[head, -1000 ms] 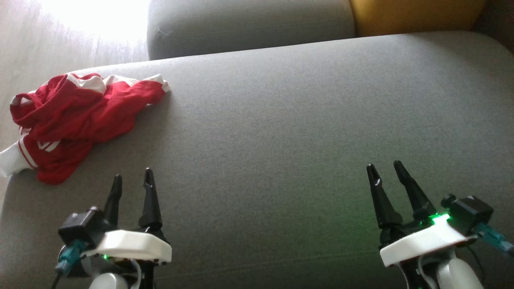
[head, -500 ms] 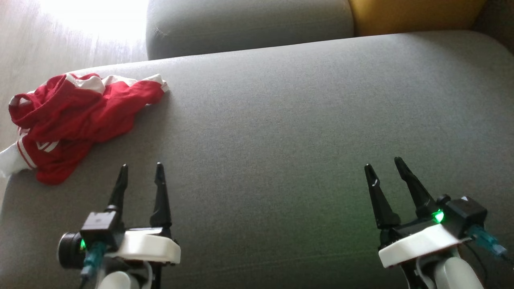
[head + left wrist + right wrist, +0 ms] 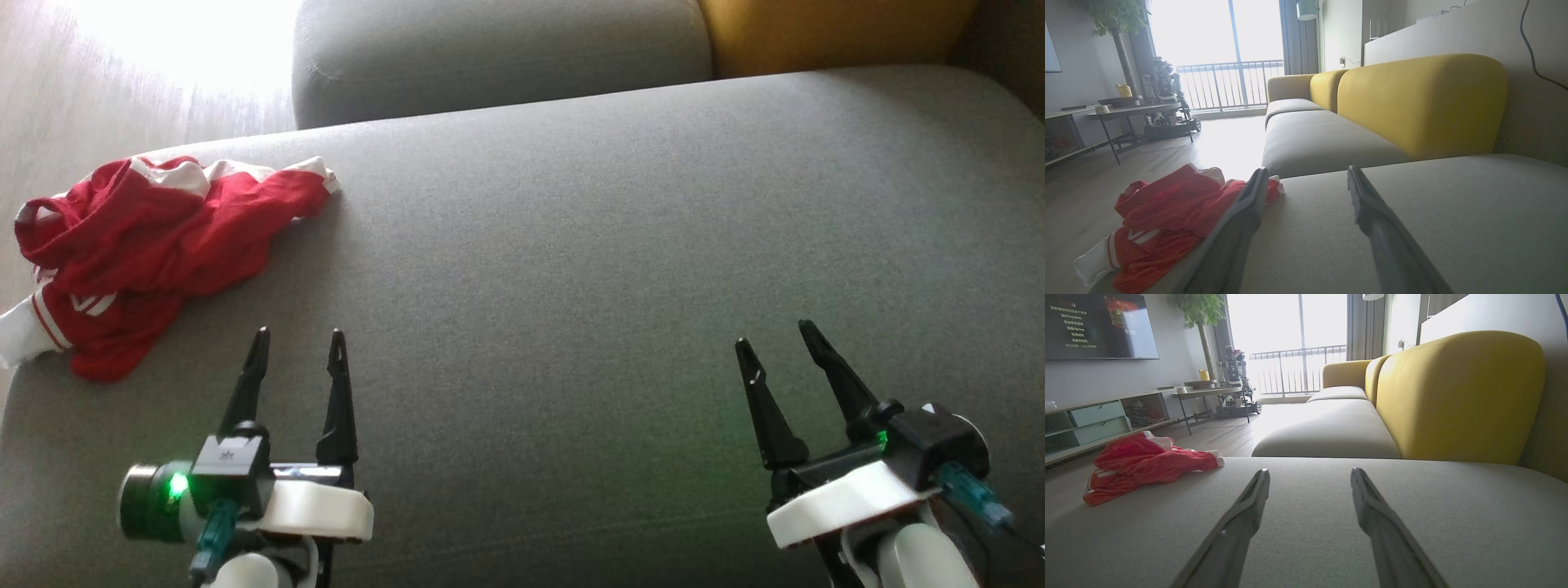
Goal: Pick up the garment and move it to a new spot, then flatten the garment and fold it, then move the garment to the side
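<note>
At the far-left corner of the grey seat cushion (image 3: 571,245): the garment (image 3: 155,245) — red with white trim, crumpled in a heap, neither flattened nor folded. One white cuff (image 3: 18,339) sticks out past the cushion's left edge, toward the floor (image 3: 49,106).

Left tool (image 3: 299,332): released, fingers spread, nothing between them. It sits over the near-left part of the cushion, fingers pointing away from the robot. The garment lies ahead and to its left, near but apart, with bare grey fabric between them in the head view. In the left wrist view the tool's left finger crosses in front of the heap and hides part of it.

Right tool (image 3: 771,333): also released, empty, over the near-right part of the cushion — well apart from the garment. In the right wrist view the heap sits far off to the left, past the left fingertip.

Neither tool touches the cushion fabric.

Beyond the cushion: a second grey cushion (image 3: 490,49), with a yellow backrest (image 3: 1453,396) on the right side. The middle of the seat is bare grey fabric.
</note>
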You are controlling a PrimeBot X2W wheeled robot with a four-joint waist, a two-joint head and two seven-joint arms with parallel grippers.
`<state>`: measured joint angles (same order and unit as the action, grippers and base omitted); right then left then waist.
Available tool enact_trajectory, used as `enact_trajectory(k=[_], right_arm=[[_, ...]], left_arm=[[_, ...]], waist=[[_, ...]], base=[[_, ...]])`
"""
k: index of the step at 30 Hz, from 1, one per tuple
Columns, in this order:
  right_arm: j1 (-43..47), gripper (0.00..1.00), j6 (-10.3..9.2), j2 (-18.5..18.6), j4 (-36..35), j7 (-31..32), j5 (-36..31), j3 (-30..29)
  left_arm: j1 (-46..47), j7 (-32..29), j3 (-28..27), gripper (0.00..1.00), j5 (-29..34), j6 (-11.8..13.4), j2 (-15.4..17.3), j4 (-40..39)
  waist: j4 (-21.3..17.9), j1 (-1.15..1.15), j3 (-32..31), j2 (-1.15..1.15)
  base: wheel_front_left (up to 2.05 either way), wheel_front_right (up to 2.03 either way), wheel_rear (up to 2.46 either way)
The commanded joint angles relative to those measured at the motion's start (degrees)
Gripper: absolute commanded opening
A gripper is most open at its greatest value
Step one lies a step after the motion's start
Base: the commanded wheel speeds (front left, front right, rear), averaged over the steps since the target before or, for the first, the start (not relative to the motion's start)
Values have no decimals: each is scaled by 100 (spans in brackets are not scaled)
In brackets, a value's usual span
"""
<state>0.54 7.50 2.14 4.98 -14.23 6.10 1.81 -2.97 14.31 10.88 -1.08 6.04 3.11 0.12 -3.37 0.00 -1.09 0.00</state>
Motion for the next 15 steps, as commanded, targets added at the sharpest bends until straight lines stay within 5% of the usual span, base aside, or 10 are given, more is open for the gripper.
enact_trajectory(k=[1,15], right_arm=[[-318,100,-1,74,-157,-77,-37,104],[-285,100,-1,74,-164,-77,-61,99]], left_arm=[[241,69,-142,100,31,-1,48,-189],[262,69,-153,100,2,-28,34,-101]], waist=[[2,0,-1,0],[154,0,39,0]], base=[[0,0,0],[0,0,0]])
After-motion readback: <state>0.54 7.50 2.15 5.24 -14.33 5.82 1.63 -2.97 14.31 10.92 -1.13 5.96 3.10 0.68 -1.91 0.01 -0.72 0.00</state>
